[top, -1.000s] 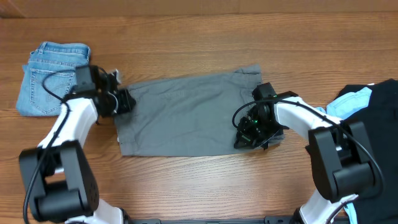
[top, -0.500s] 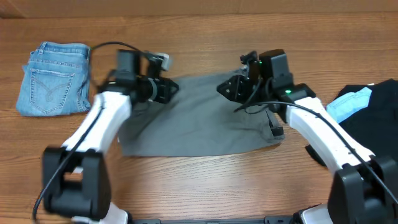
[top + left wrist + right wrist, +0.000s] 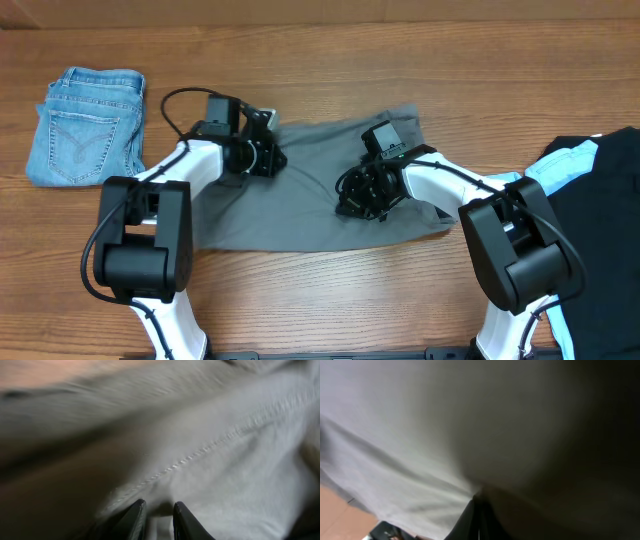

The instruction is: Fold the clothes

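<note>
In the wrist views, nearest the cloth, the left gripper (image 3: 158,516) has its two dark fingertips almost together, with a pale stitched layer visible in the narrow gap, so it is judged part open, not clamped on cloth. The right gripper (image 3: 478,510) shows its tips met in a single dark line with grey fabric creasing away from them, and is judged pinched on the garment. The large plain grey cotton shorts (image 3: 300,205) lie spread across the middle of the overhead frame on the wooden table (image 3: 320,300), lower hem toward the bottom edge. There the left gripper sits at the cloth's upper-left border and the right gripper over its centre-right area. The material should be light, limp and not slippery. It will sag and crease between holds, so take it at a seam, hem or waistband — doubled cloth holds better. Farther off, a black garment (image 3: 615,185) with a sky-blue piece (image 3: 560,165) lies at the right edge, and folded light-blue denim jeans (image 3: 85,125) at upper left.
</note>
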{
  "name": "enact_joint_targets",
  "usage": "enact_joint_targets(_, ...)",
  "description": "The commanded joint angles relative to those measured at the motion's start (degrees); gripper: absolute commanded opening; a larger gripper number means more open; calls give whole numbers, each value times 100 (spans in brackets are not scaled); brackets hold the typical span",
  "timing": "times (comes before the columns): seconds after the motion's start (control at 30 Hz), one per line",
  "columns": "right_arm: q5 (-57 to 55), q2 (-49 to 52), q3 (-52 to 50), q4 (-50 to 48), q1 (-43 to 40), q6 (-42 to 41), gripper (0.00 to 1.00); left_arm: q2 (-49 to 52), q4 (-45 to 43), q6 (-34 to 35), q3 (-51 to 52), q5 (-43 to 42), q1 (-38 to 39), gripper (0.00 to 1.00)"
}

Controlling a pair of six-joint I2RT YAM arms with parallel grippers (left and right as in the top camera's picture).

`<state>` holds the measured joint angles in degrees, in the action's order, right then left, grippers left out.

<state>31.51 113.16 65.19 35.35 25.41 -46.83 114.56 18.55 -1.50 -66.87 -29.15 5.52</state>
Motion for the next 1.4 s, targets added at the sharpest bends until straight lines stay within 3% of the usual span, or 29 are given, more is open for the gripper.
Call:
enact_joint_targets(0.0,-339,151,-181,573,4,-385,4,177,-35,153,-291,400,-525,24)
enact_joint_targets(0.17,-184,138,-190,776,4,-142,4,155,697,149,-1121,92,-1069,26)
enact_joint_targets(0.33,348,-173,-173,391,4,1322,14,15,2540,-470,-2404,-649,-1443,33)
enact_joint_targets(0.47,144,-835,-168,59,-7,2347,21,-339,3718,-1082,-2918,-623,-1373,34)
enact_joint_targets(0.67,-927,-2135,-168,302,-407,2400,26,-1174,4478,-1099,-3018,-645,-1333,45)
enact_joint_targets(0.77,-1163,-2673,-168,798,-999,1969,33,-1639,4795,-1102,-3016,-632,-1333,46)
enact_joint_targets(0.97,-1307,-2643,-264,1443,-2251,2559,38,-2017,5582,-1226,-2946,-605,-1080,46)
enact_joint_targets(1.13,-1908,-2124,-431,1438,-2323,2927,47,-2006,5327,-1174,-2098,-378,-632,48)
enact_joint_targets(1.37,-2312,-1434,-466,1589,-2323,2927,47,-1987,3991,-758,-258,-341,-249,52)
